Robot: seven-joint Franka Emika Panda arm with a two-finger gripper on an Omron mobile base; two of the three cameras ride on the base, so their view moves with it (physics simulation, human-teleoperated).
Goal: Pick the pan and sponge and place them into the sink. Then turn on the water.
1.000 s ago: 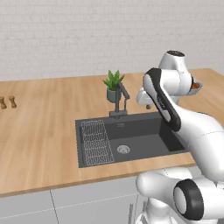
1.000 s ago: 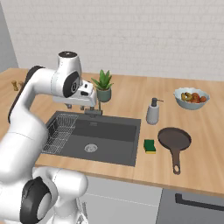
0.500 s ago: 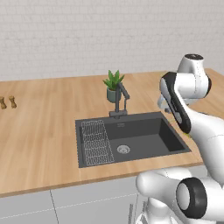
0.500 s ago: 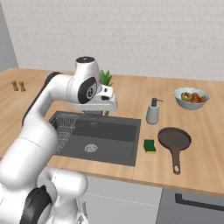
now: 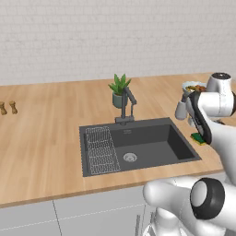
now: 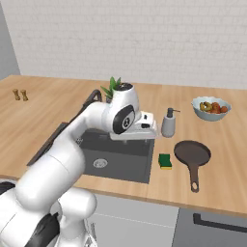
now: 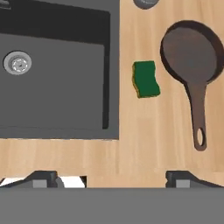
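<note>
Your claw (image 7: 111,179) stands wide open and empty: in the hand view its 2 dark fingertips (image 7: 41,178) sit far apart at the bottom edge, touching nothing, with bare counter (image 7: 144,148) between them. It hangs above the counter, off the sink's right edge.

In that hand view the sponge (image 7: 145,79) lies flat on the counter at 12 o'clock from the claw, green face up with a yellow edge showing, just beside the sink (image 7: 57,70) rim but apart from it. The pan (image 7: 191,51) rests upright at 1 o'clock, near the sponge without touching it, its long handle pointing toward 6 o'clock. The sink's round drain (image 7: 17,62) sits at 10 o'clock.

In the right base view you see the sponge (image 6: 165,161) between the sink (image 6: 118,157) and the pan (image 6: 192,154), the soap bottle (image 6: 168,124) at 12 o'clock from the sponge, and the fruit bowl (image 6: 211,107) at 1 o'clock from the pan. The left base view shows the faucet (image 5: 127,105) at the sink's far rim, with the wire rack (image 5: 101,150) in the basin's left side.
</note>
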